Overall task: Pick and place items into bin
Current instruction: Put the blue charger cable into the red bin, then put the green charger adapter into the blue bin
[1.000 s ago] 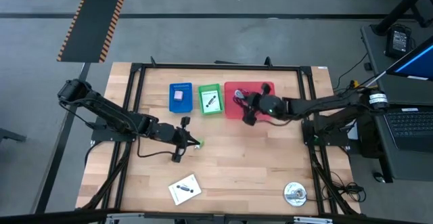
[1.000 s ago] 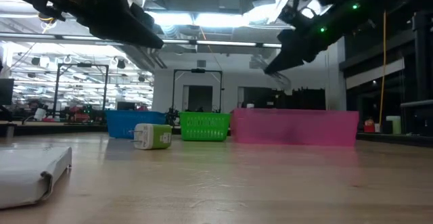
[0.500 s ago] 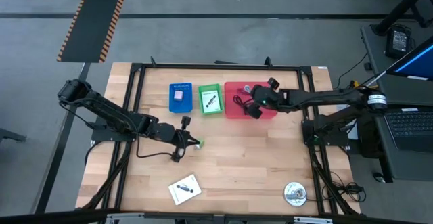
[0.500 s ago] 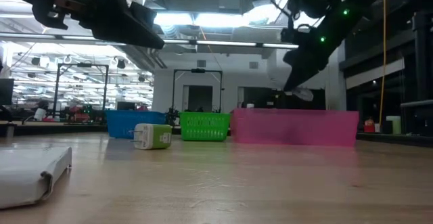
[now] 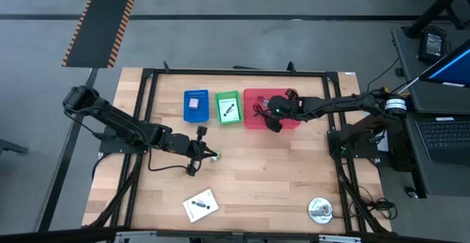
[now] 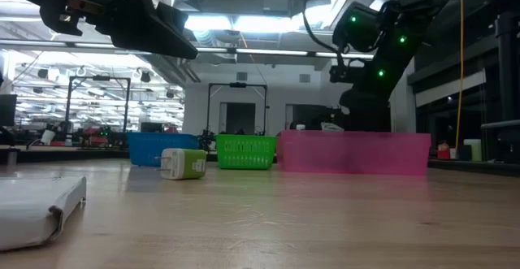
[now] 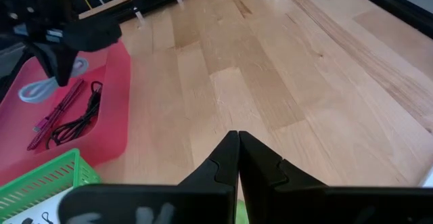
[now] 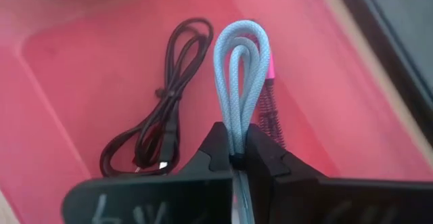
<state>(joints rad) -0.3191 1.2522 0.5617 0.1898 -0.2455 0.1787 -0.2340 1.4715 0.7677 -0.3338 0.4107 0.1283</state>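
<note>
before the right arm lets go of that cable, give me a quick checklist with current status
1. Right pincer shut on the light-blue cable loop: ok.
2. Pincer positioned over the pink bin, not the green bin: ok.
3. Room in the bin beside the black cable and the maroon cable: ok.
4. Cable's trailing end is clear of the bin wall: cannot tell.
5. Left pincer shut, parked over the green-and-white charger away from the bin: ok.
</note>
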